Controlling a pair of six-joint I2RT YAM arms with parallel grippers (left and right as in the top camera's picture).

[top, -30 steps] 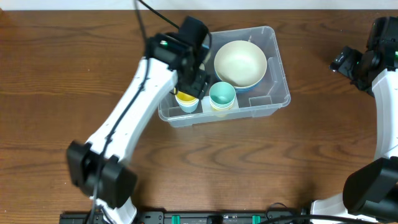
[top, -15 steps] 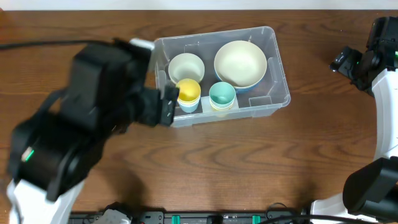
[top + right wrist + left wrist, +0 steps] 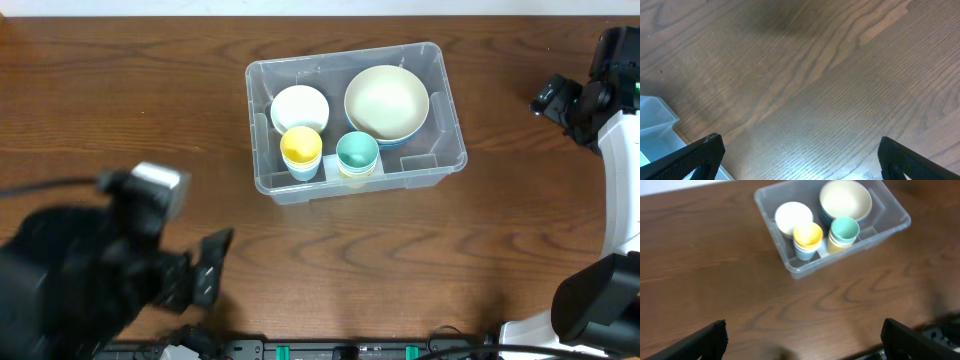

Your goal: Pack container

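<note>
The clear plastic container (image 3: 440,105) stands at the table's far middle. It also shows in the left wrist view (image 3: 892,222). Inside are a large cream bowl (image 3: 386,100), a small white bowl (image 3: 299,106), a yellow cup (image 3: 301,147) stacked on a pale blue one, and a teal cup (image 3: 357,153) stacked on a yellow one. My left gripper (image 3: 190,275) is open and empty, high above the table's near left, well away from the container. My right gripper (image 3: 562,100) is open and empty at the far right.
A corner of the container shows at the left edge of the right wrist view (image 3: 657,125). Bare brown wood lies around the container on all sides. A dark strip runs along the table's near edge (image 3: 350,350).
My left arm has pulled back from the container toward the near left, empty. The yellow cup stack and white bowl are uncovered now. The right arm has not moved.
</note>
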